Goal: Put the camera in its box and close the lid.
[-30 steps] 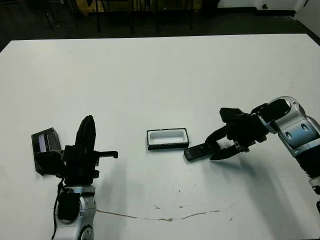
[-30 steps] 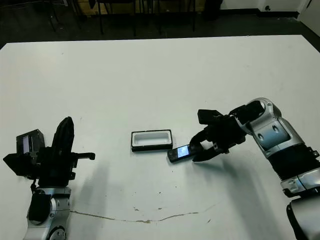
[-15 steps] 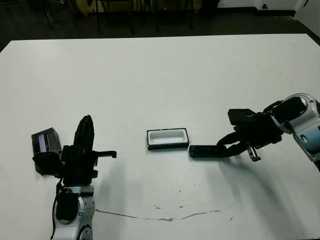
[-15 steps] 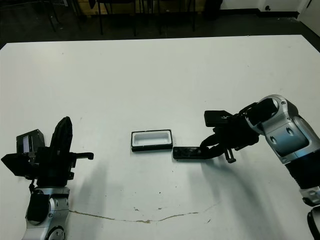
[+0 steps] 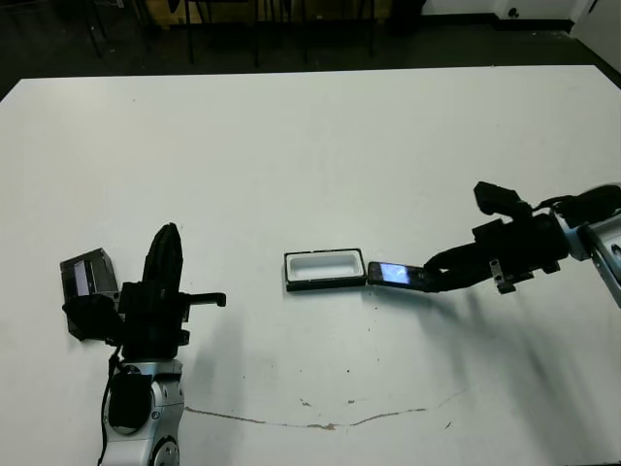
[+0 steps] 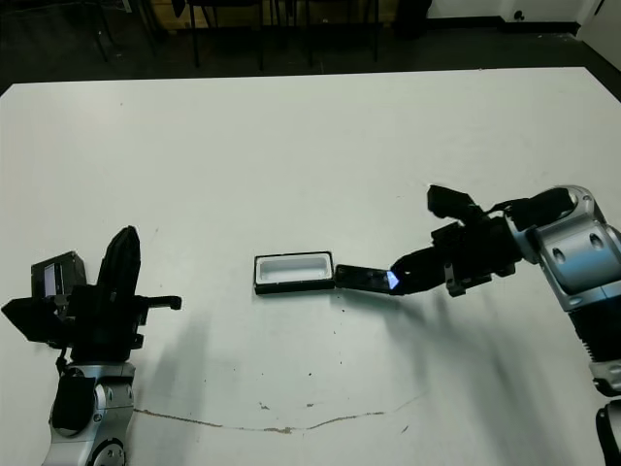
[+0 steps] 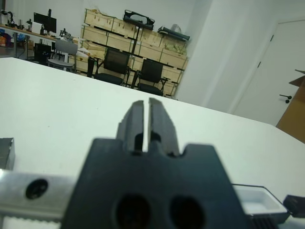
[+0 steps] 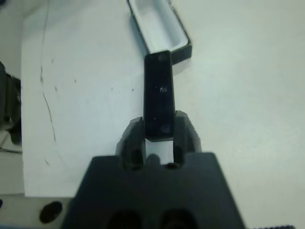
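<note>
Camera, a slim black bar with a glossy bluish patch near its outer end, is pinched at one end between the two black fingers of the right gripper. It extends level from the fingertips toward the box, and its free end touches or just overlaps the box's right short wall; the pictures do not settle whether that end rests on the rim. The right arm reaches in from the right edge of the white table.

The box, a shallow black tray with white lining, lies open and empty near the middle of the table, slightly toward the near edge, its long sides parallel to that edge.

The lid, black with a pale strip on its upper face, sits close to the left edge of the table, well apart from the box and just beside the left gripper.

The left gripper points upward above the table, its two fingers pressed together with only a thin slit between them, holding nothing.

A thin brownish crack line crosses the table surface close to the near edge.
</note>
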### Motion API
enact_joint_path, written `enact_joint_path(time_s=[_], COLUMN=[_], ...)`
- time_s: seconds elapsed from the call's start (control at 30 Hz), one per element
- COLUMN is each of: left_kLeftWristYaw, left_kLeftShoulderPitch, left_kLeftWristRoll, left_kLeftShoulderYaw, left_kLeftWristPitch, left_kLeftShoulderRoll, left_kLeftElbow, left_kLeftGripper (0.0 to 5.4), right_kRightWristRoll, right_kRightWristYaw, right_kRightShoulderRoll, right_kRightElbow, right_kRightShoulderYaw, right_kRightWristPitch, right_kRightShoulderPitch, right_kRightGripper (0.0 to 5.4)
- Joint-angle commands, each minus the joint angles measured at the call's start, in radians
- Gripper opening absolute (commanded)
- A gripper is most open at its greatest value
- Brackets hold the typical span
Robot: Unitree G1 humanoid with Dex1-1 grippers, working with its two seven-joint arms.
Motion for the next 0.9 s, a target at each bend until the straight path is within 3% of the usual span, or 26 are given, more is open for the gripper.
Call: enact_joint_path(time_s=[0.03, 0.07, 0.17, 0.33, 0.6, 0.8, 0.9], left_kLeftWristYaw=[0.001, 0.001, -0.001, 0.002, -0.001, -0.004, 0.0], left_kLeftShoulderPitch=[0.026, 0.027, 0.029, 0.033, 0.035, 0.04, 0.042], left_kLeftWristRoll=[0.007, 0.008, 0.007, 0.008, 0.011, 0.007, 0.009], left_kLeftShoulderYaw=[0.0, 0.0, -0.001, -0.004, -0.004, -0.001, -0.002], left_kLeftWristPitch=[0.014, 0.013, 0.014, 0.016, 0.003, 0.007, 0.011], left_kLeftShoulderRoll=[0.008, 0.008, 0.008, 0.005, 0.005, 0.009, 0.006], left_kLeftElbow=[0.006, 0.006, 0.005, 0.003, 0.01, 0.004, 0.0], left_kLeftGripper=[0.0, 0.0, 0.0, 0.0, 0.0, 0.0, 0.0], right_kRightWristRoll=[0.017, 0.009, -0.027, 0.002, -0.002, 0.013, 0.027], right_kRightWristYaw=[0.027, 0.025, 0.005, 0.031, 0.006, -0.018, -0.089], right_kRightShoulderRoll=[0.035, 0.036, 0.015, 0.068, 0.08, 0.052, 0.026], right_kRightElbow=[0.071, 0.08, 0.045, 0.131, 0.119, 0.076, -0.037], right_kRightShoulderYaw=[-0.006, -0.005, 0.013, -0.004, -0.012, -0.04, -0.094], right_kRightWristPitch=[-0.076, -0.105, -0.102, -0.152, -0.155, -0.103, -0.076], right_kRightShoulderPitch=[-0.01, -0.016, -0.051, -0.084, -0.087, -0.061, 0.009], right_kRightGripper=[0.02, 0.02, 0.02, 0.02, 0.02, 0.02, 0.02])
